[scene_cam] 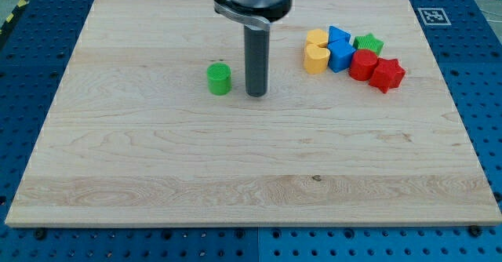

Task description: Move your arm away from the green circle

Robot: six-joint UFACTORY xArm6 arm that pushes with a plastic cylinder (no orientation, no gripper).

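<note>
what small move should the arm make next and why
Probably slide my tip toward the view's bottom right, onto open board. It stands just to the view's right of the green circle, a narrow gap apart. Straight right leads to the cluster of yellow, blue, green and red blocks, so angling downward avoids them.

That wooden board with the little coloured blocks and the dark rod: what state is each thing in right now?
Green circle block: upright, alone, just left of my tip.
My tip: on the wooden board, apart from the green circle.
Yellow, blue, green and red blocks: huddled together at the view's upper right.
</note>
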